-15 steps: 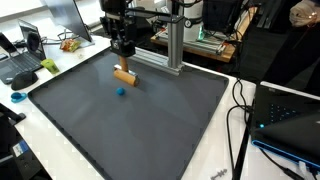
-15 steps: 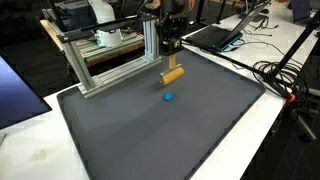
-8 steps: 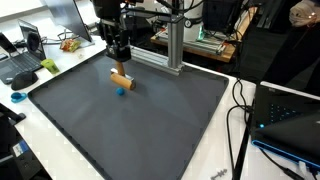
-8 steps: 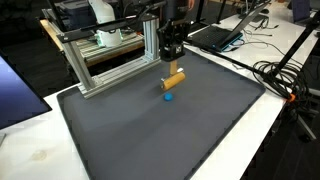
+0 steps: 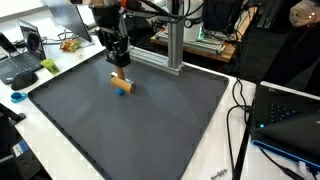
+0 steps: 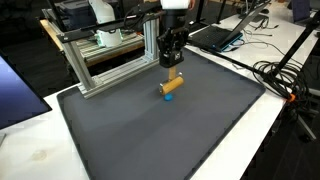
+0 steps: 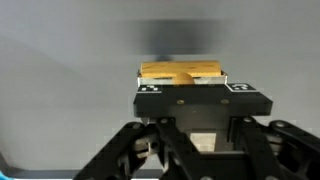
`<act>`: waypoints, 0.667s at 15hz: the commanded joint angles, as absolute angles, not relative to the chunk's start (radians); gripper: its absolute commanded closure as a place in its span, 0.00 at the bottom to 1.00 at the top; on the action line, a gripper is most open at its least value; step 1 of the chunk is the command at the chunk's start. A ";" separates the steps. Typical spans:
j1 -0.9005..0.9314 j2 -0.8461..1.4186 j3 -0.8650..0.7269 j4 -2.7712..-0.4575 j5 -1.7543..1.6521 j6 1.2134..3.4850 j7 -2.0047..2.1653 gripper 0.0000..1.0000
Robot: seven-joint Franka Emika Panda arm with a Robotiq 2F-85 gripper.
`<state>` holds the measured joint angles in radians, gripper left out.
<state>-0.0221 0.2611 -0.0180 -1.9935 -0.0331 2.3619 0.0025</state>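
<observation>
My gripper hangs over the far part of a dark grey mat and is shut on an orange-brown wooden roller. The roller hangs tilted below the fingers in both exterior views. A small blue object lies on the mat right under the roller's lower end, also seen in an exterior view; I cannot tell whether they touch. In the wrist view the roller shows just beyond the black gripper body, which hides the fingertips.
A metal frame of aluminium bars stands at the mat's far edge, close behind the gripper, and shows again in an exterior view. Laptops, one of them blue-lit, and cables lie around the mat.
My gripper has moved sideways and down with the roller in it. The roller's lower end has come down onto the spot right above the blue object, which has stayed put.
</observation>
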 commanded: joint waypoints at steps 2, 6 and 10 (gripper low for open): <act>-0.035 0.290 -0.025 -1.958 -0.025 2.376 -0.024 0.78; -0.040 0.312 -0.029 -1.947 -0.024 2.398 -0.026 0.78; -0.043 0.340 -0.031 -1.927 -0.026 2.391 -0.028 0.78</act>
